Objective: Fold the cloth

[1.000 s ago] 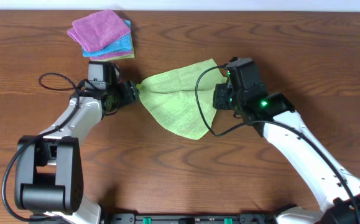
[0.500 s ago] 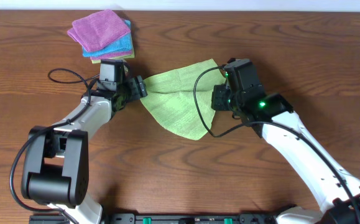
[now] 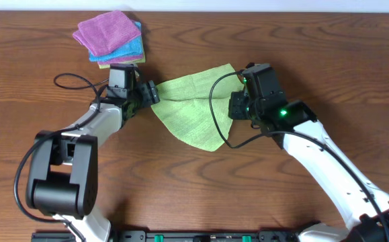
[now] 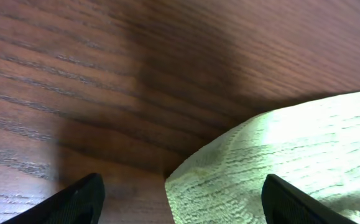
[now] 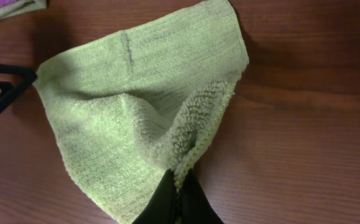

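Two grippers are meeting at the light lime-green soft microfibre cloth (image 3: 193, 111), which is lying rumpled mid-table on the dark brown wooden table (image 3: 328, 54). L gripper (image 4: 180, 199) is standing w/ jaws wide, straddling the cloth's left corner, not clamping it. R gripper (image 5: 178, 190) is pinching a bunched-up edge of the cloth, jaws closed tight. Purple folded cloth (image 3: 105, 31) is sitting atop a turquoise-blue folded cloth (image 3: 134, 48) at far left.

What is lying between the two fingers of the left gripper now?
Inside the open left gripper lies a corner of the cloth, bare table beside it. The left wrist view shows this.
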You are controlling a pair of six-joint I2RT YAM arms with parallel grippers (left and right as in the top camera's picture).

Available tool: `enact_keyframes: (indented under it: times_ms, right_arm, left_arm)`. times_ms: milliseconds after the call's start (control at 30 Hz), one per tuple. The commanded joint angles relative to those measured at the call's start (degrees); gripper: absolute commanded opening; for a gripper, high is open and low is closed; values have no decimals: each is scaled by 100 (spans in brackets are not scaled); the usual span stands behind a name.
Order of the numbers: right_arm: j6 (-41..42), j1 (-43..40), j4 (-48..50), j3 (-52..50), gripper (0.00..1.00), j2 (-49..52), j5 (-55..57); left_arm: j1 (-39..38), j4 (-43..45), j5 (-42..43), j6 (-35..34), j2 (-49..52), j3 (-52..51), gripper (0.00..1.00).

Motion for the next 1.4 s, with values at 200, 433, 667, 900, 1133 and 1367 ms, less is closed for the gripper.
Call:
enact_keyframes:
  times_ms: [200,433,667,900,1133,1367]
  right_arm:
    - [-66,48,-11,26,1,13,55]
    - [-66,48,-50,26,1,13,57]
    - [-66,48,-50,26,1,13,55]
    - [-66,48,-85,26,1,13,33]
    - [-70,48,-164,26,1,13,39]
    - [-223,48,-138,26,1,13,267]
  left_arm:
    - [-234,308,0,-11,208,20,82]
    - [-251,361,4,-48,280,20,73]
    - [-251,400,-4,-48,293,20,60]
    - [-251,535,7,-50,511,20,61]
    - [-251,649,195,-48,693,20,34]
    - [-201,715,588,-44,485,149,6]
